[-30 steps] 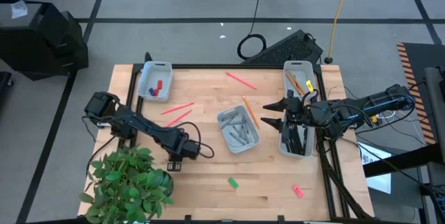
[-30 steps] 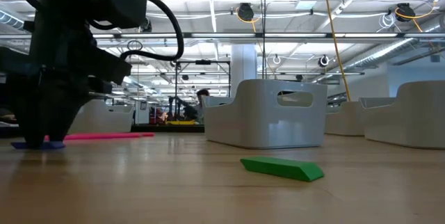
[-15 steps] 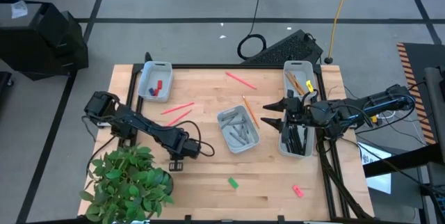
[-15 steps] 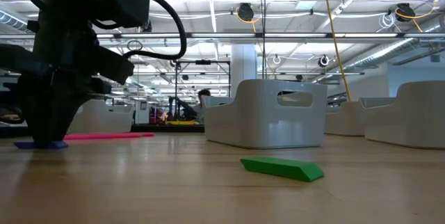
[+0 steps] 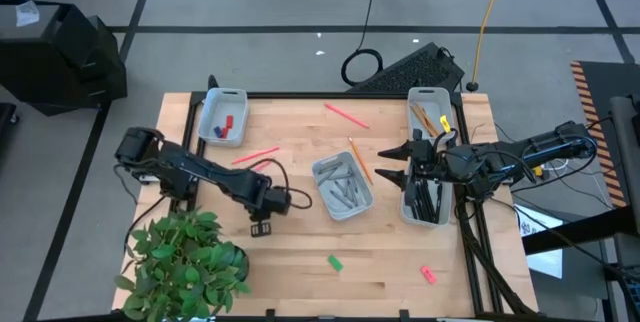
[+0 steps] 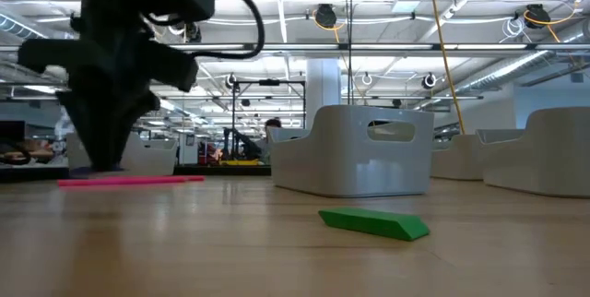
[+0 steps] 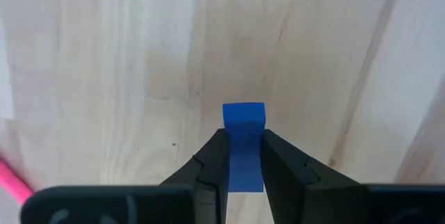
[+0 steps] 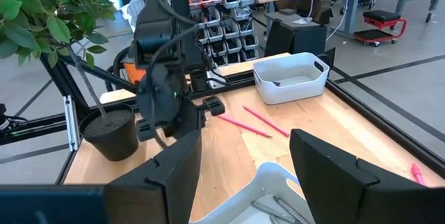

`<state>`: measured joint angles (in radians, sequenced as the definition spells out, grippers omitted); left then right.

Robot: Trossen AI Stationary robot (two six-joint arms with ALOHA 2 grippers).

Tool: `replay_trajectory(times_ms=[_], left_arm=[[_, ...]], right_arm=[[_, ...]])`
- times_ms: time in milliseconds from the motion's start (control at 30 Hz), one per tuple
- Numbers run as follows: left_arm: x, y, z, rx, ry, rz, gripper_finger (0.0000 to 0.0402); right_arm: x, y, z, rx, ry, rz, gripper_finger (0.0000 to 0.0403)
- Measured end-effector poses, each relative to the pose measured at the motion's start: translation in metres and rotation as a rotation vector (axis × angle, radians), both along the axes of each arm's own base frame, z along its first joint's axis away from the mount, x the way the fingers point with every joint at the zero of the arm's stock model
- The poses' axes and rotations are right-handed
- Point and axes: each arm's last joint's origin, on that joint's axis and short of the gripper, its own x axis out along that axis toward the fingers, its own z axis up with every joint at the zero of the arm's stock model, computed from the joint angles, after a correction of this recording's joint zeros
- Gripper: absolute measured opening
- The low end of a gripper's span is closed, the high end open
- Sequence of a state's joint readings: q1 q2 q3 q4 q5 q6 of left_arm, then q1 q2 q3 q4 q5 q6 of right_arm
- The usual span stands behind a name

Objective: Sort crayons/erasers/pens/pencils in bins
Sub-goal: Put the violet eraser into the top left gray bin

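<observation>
Left gripper point(image 7: 243, 156) clamped on a blue eraser point(image 7: 244, 140), held above the table point(image 5: 300, 282). Next: carry it to the eraser bin point(image 5: 222, 117) and release. Right gripper point(image 5: 394, 163) waits, fingers apart.

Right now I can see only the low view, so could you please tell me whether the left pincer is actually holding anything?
Observer: Yes. The left wrist view shows the left pincer shut on a blue eraser, with bare wood beyond it.
Operator: Thank you. Where is it over the table?
Observer: From above, it is between the plant and the middle bin, which holds the grey crayons.
Operator: And the right arm?
Observer: The right pincer is open, between that middle bin and the bin holding the black pens.
</observation>
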<state>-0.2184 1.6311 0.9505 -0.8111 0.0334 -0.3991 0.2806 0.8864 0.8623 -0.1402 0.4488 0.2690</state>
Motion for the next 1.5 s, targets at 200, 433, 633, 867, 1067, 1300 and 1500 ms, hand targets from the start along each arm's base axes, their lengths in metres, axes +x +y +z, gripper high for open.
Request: replay_trajectory(times_ms=[200, 433, 633, 867, 1067, 1300, 1500], left_arm=[[0.002, 0.035, 0.036, 0.040, -0.056, 0.130, 0.0072], [-0.013, 0.117, 0.081, 0.198, -0.100, 0.478, 0.0072], [-0.040, 0.194, 0.093, 0.286, -0.112, 0.852, 0.0072], [-0.080, 0.252, 0.069, 0.389, 0.011, 1.229, 0.0072], [-0.091, 0.268, 0.030, 0.375, 0.109, 1.323, 0.0072], [-0.103, 0.283, -0.004, 0.354, 0.222, 1.416, 0.0072], [-0.112, 0.293, -0.016, 0.294, 0.267, 1.481, 0.0072]], right_arm=[[0.000, 0.000, 0.000, 0.000, 0.000, 0.000, 0.0212], [0.001, -0.005, 0.000, 0.000, -0.001, -0.027, 0.0212], [0.002, -0.008, 0.000, 0.030, -0.006, -0.048, 0.0212], [0.002, -0.008, 0.000, 0.080, -0.016, -0.058, 0.0212], [0.002, -0.008, 0.000, 0.083, -0.017, -0.059, 0.0212], [0.002, -0.008, 0.000, 0.080, -0.016, -0.059, 0.0212], [0.002, -0.009, 0.000, 0.074, -0.015, -0.060, 0.0212]])
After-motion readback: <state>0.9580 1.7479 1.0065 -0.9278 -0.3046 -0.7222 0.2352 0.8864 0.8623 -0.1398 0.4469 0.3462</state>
